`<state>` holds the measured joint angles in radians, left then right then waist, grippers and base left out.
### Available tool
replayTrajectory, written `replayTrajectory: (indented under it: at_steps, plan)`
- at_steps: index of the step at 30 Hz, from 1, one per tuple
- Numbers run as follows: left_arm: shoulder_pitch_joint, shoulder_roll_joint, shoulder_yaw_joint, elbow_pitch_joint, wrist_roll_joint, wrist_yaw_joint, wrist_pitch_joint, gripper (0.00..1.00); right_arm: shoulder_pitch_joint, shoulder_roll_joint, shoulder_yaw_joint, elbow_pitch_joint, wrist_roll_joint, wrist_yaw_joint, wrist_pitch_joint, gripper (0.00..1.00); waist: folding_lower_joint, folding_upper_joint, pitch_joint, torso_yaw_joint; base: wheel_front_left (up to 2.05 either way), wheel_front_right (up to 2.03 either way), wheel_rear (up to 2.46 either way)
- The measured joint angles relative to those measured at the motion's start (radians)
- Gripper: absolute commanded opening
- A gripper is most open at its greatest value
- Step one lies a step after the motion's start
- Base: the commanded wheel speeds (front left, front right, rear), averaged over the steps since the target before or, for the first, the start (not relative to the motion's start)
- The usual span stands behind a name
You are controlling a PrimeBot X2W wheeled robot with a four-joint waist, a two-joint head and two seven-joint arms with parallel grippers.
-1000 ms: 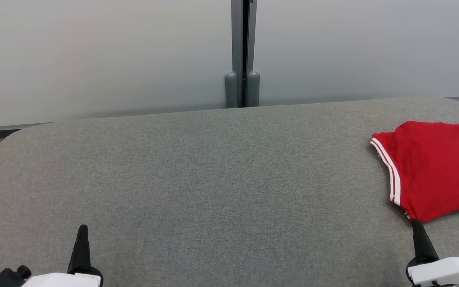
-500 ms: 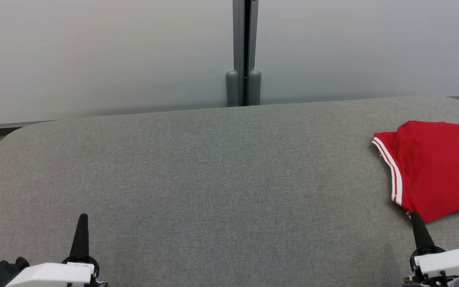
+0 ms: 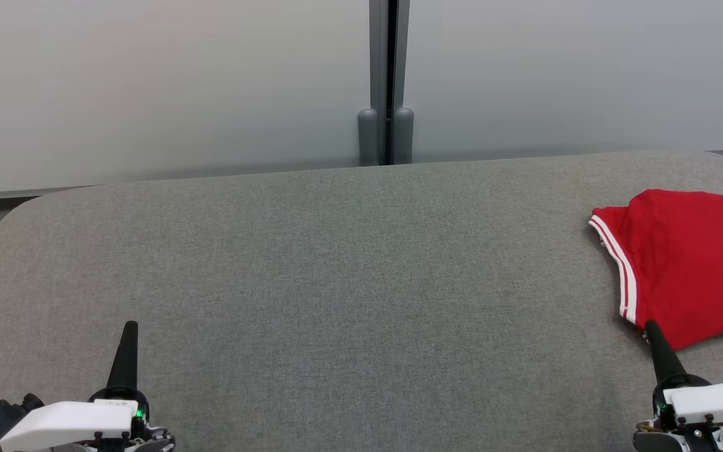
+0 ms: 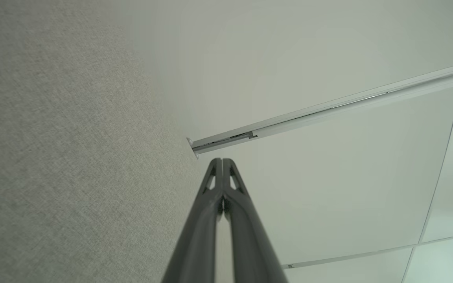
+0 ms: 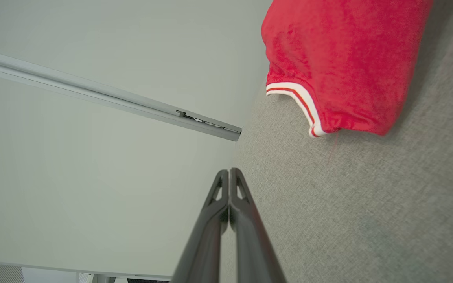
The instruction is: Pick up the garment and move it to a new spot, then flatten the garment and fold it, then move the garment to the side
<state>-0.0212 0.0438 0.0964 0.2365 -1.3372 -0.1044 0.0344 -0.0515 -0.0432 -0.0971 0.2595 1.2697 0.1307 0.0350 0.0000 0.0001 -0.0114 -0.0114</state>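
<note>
A folded red garment with white-striped trim lies at the far right of the grey fabric table, partly cut off by the head view's edge. It shows again in the right wrist view as a red bundle ahead of the fingers. My right gripper stands shut at the lower right, its tip just at the garment's near corner, holding nothing. Low at the left, my left gripper is shut and empty over bare fabric; the wrist views show both pairs of fingers pressed together.
Frosted glass panels with a grey post stand right behind the table's far edge. The table's rounded corners fall away at the far left and far right.
Both grippers have moved a little farther up the head view, staying shut. The garment has not moved.
</note>
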Motion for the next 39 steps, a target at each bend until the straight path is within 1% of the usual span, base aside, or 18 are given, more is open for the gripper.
replayTrajectory:
  at_steps: [39]
  plan:
    - [-0.073, 0.003, 0.014, 0.008, -0.253, -0.019, 0.076, 0.00, -0.049, -0.002, -0.016, -0.013, 0.314, 0.000, 0.072, 0.00, 0.0000, 0.0000, 0.013, 0.010, 0.00, 0.00, 0.00]
